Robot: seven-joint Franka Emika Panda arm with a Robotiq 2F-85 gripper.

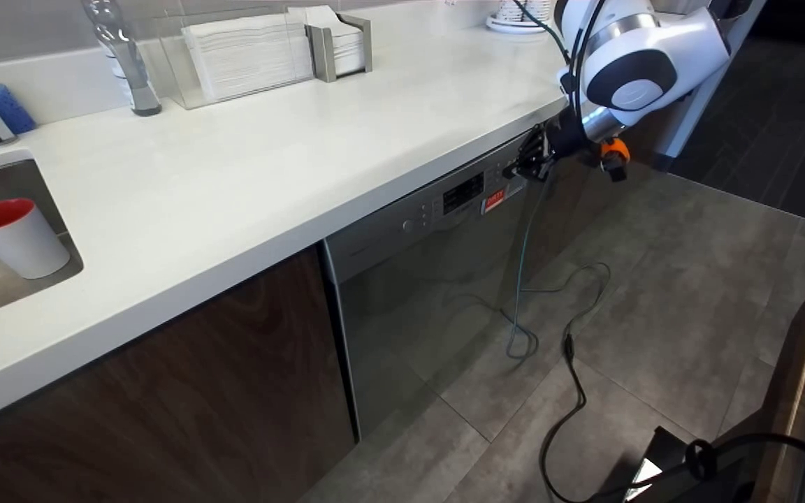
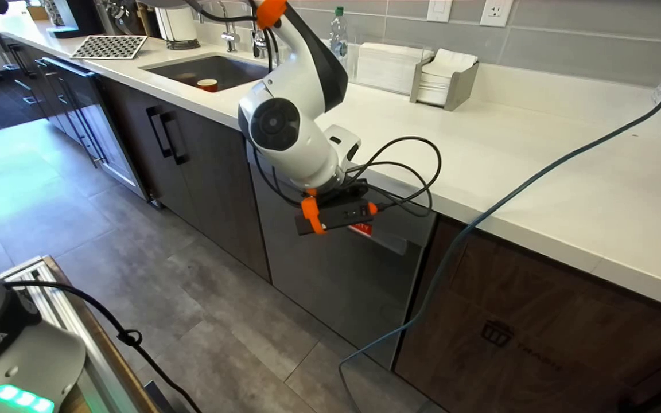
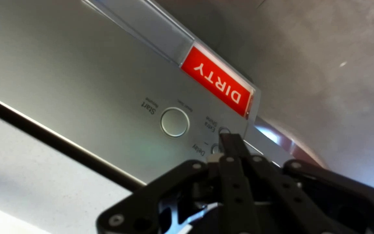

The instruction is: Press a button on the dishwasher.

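facing one dishwasher (image 1: pixel 416 300), two closed jaws half-hide two buttons (image 3: pixel 224 130).

the white arm (image 2: pixel 307 129) slants downward, its black claw (image 3: pixel 231 136) closed with fingertips (image 3: pixel 227 142) together.

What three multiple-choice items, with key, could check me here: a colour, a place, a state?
1. What colour is the DIRTY label on the dishwasher?
A: green; B: blue; C: red.
2. Where is the red-lined cup?
A: in the sink; B: between the jaws; C: on the dishwasher.
3. How do the jaws stand?
A: wide open; B: closed; C: gripping the red-lined cup.

1 C: the wrist view shows it red.
2 A: an exterior view shows it inside the sink.
3 B: the wrist view shows no gap between them.
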